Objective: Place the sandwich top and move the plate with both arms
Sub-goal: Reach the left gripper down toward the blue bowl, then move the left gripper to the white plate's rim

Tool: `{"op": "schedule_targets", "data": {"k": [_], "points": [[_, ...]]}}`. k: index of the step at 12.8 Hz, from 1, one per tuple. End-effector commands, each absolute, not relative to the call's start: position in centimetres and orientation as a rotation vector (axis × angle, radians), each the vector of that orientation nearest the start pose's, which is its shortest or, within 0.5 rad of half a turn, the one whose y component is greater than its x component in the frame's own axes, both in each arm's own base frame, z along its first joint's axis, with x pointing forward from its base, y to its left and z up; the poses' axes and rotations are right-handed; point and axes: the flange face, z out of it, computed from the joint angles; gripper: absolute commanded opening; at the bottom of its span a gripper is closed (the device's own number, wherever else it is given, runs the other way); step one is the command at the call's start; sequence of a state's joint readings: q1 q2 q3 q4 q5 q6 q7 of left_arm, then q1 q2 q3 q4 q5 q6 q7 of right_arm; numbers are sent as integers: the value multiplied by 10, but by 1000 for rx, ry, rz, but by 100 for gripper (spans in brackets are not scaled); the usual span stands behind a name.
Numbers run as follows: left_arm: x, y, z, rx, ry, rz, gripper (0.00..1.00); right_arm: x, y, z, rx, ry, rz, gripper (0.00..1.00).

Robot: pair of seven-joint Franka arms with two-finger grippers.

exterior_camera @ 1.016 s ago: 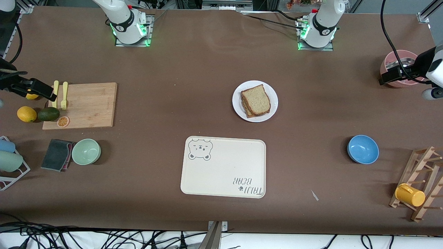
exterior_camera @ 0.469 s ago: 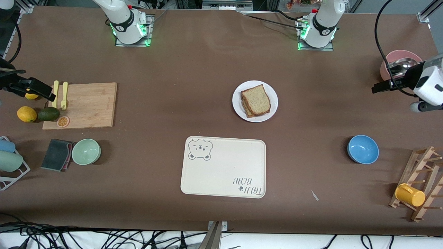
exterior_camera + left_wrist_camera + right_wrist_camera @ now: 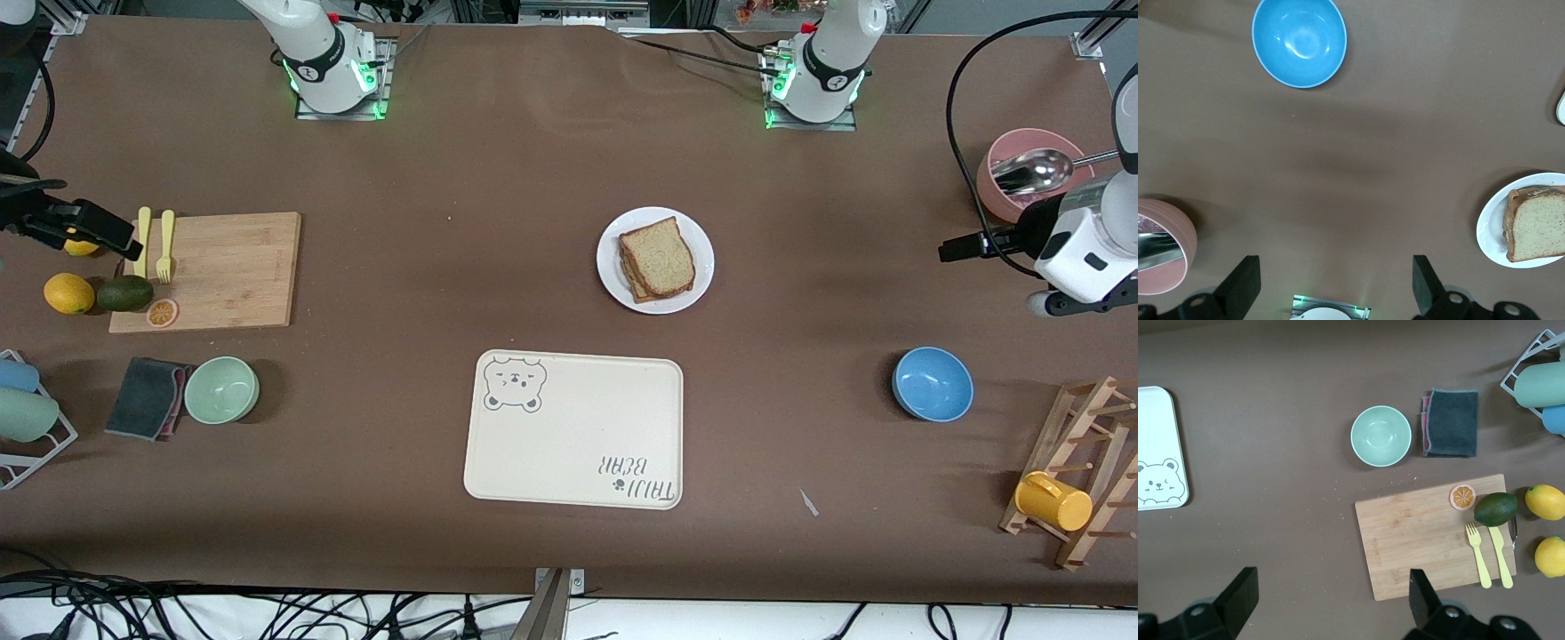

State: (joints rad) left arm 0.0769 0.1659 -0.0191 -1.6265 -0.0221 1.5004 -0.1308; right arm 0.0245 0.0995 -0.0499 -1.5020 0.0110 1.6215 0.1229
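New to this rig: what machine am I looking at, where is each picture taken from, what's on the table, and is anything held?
Two white robot arms stand at a brown table. One picture looks down from across the table; the other two come from cameras on each wrist.

The left gripper is up near the pink bowl; the right gripper is over the cutting board's edge. Both are open and hold nothing.

Mid-table, the sandwich top lies on the stack on the white plate. Nearer the camera lies the bear tray, with a blue bowl toward the left arm's end.
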Motion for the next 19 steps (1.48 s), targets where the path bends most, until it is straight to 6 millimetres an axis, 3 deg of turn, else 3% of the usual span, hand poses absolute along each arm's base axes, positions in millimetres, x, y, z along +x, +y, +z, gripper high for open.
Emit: {"op": "schedule_targets", "data": {"k": [1,7,10,12,13,15,17,19], "points": [[585,17,496,-3143,-271,442,100,591,-11,610,-3111,249,-37,100],[580,7,423,-3212,-313,324,100,591,-10,610,-3111,247,-37,100],[579,-5,363,-3291,-412,266,100,591,-11,609,-3112,245,-35,100],[572,-33,325,-3332,-418,230,100,592,-9,607,-3113,242,-32,100],[564,-43,306,-3340,-421,256,100,593,-8,605,-3113,240,-25,100],[546,-80,270,-3400,-479,345,100,595,-6,601,-3114,235,-18,100],[529,-103,248,-3470,-425,347,100,595,-6,601,-3114,233,-15,100],[517,-109,235,-3552,-371,375,100,595,-6,601,-3116,233,-18,100]]}}
